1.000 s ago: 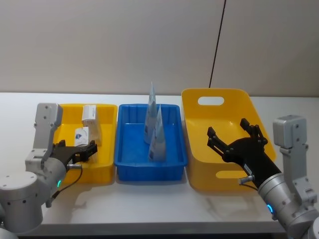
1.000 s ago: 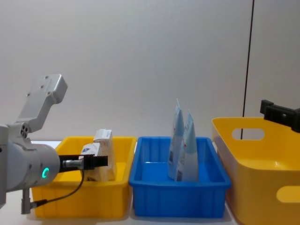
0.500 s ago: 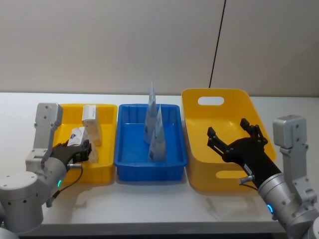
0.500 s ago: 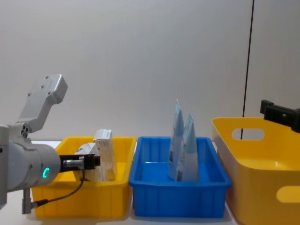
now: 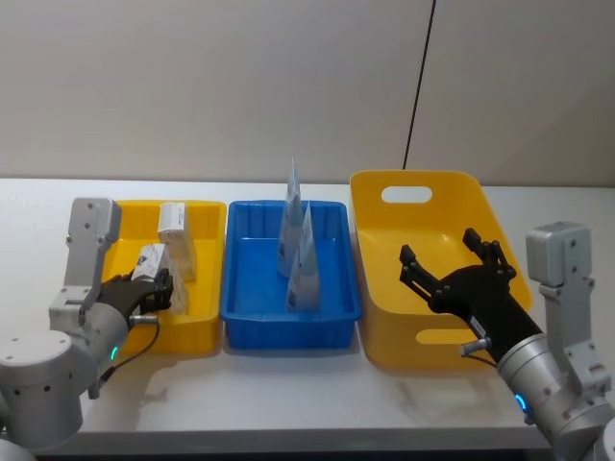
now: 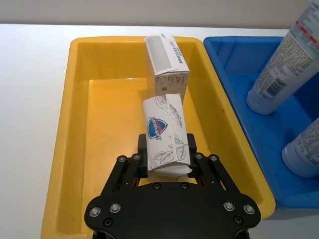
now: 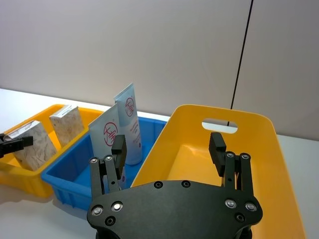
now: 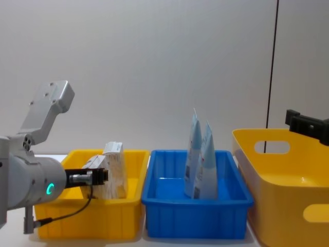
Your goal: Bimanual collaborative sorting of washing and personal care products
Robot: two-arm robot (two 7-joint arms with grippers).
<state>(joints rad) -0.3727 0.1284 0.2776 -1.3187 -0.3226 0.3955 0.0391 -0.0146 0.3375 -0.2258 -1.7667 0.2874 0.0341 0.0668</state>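
**Left gripper clamped on the soft pack in the small yellow bin**

Head view: the left gripper point(image 5: 152, 288) is clenched on the white soft pack point(image 5: 150, 260) over the middle of the small yellow bin point(image 5: 197, 331), at the bench's left end. A second ago its fingers stood spread at the pack; now they are closed on it. The beige carton point(image 5: 174, 230) stands towards the bin's far edge, just beyond the pack. The right gripper point(image 5: 444, 252) hangs spread wide over the large yellow bin point(image 5: 384, 279), unmoved.

Left wrist view: the pack point(image 6: 164, 134) sits between the fingers point(image 6: 142, 147), its far end almost at the carton point(image 6: 167, 62). Bare bin floor lies open on either side.

Right wrist view: the right gripper point(image 7: 168, 147) is released, holding nothing, above the large bin's near edge.

Chest view: the pack point(image 8: 95, 163) tilts against the carton point(image 8: 114, 170). Two squeeze tubes point(image 8: 200, 164) stand upright in the blue bin point(image 8: 169, 206), well apart from the left gripper point(image 8: 100, 176)
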